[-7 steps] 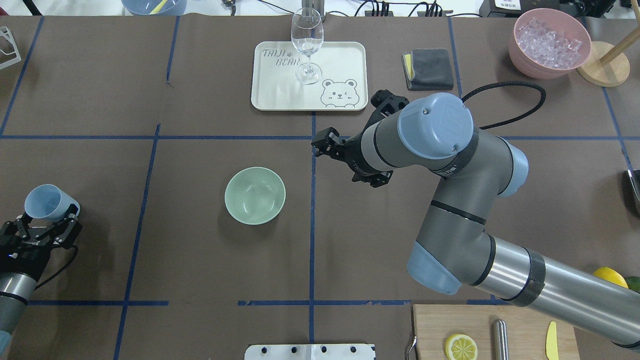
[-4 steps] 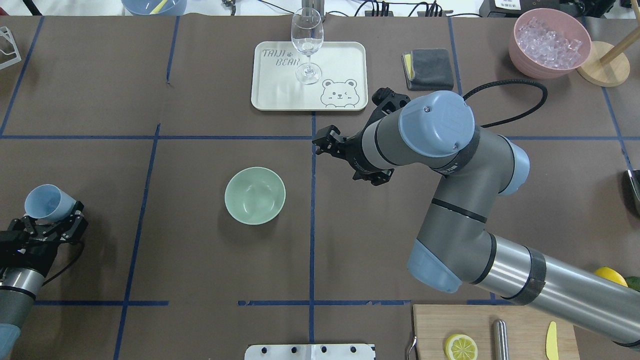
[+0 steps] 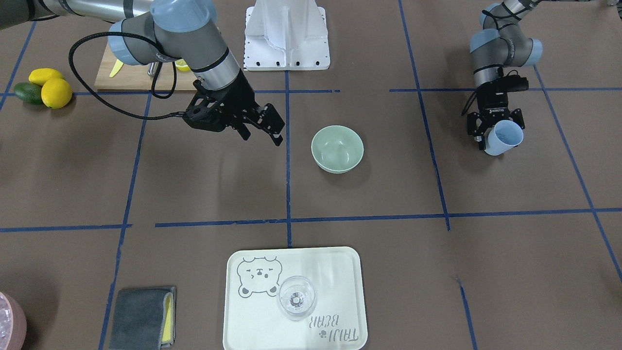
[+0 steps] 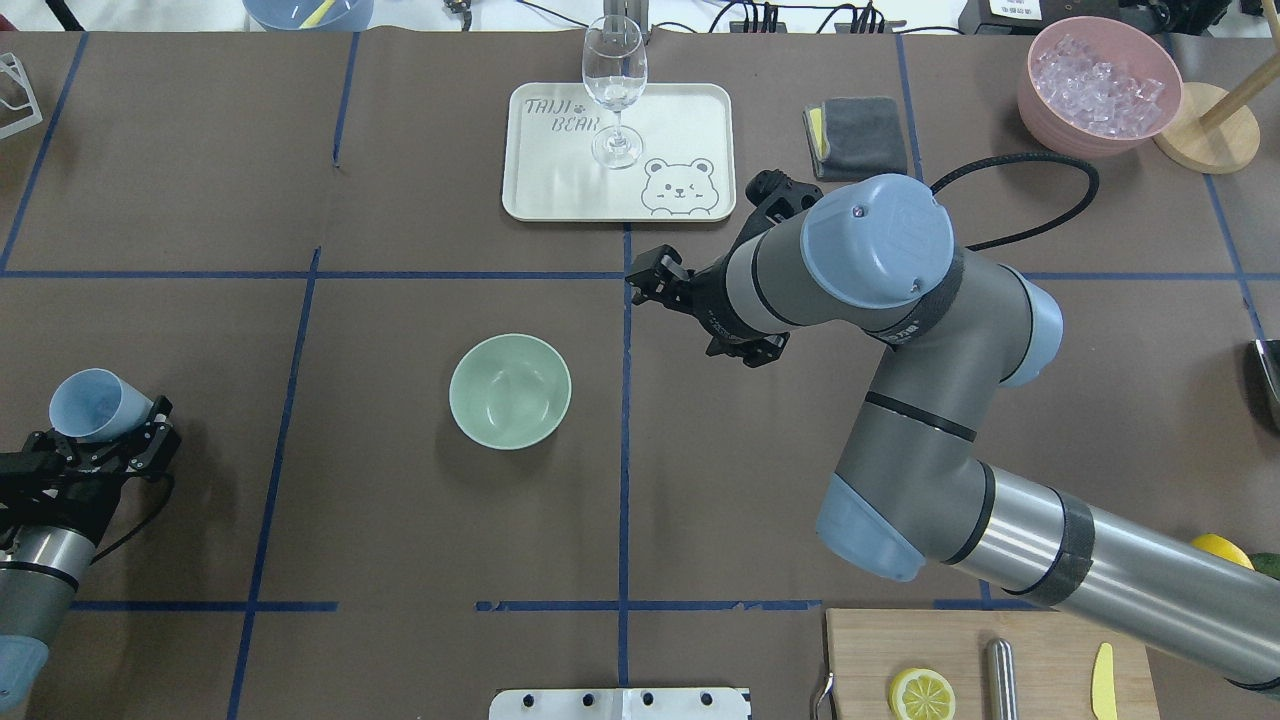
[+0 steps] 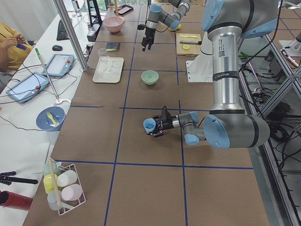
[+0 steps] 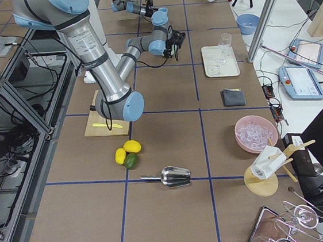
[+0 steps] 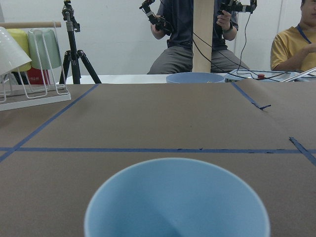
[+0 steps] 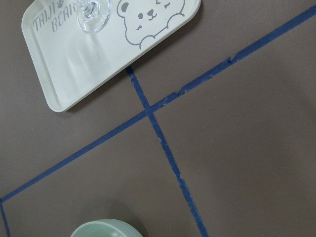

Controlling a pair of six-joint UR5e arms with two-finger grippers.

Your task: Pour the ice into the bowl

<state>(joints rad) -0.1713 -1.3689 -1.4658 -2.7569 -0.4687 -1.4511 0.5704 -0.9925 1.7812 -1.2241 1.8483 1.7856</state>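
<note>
The pale mint-green bowl point(image 4: 510, 390) stands upright near the table's middle and looks empty; it also shows in the front view point(image 3: 337, 148) and at the bottom of the right wrist view point(image 8: 106, 229). My left gripper point(image 4: 120, 432) is open around a light blue cup point(image 4: 95, 405), tilted on its side at the far left; its inside point(image 7: 177, 197) shows no ice. Ice cubes point(image 4: 1100, 80) fill a pink container point(image 4: 1040, 115) at the back right. My right gripper point(image 3: 262, 133) is open and empty, above the table just right of the bowl.
A white tray point(image 4: 680, 120) with a clear wine glass point(image 4: 613, 90) sits behind the bowl. A grey cloth point(image 4: 858, 138) lies beside it. A cutting board point(image 4: 860, 660) with a lemon slice is at the front right. A metal scoop point(image 6: 176, 177) lies near the lemons point(image 3: 48, 87).
My left gripper has turned and sunk slightly with the cup between its open fingers. My right arm has drifted a little toward the tray. The bowl has not moved.
</note>
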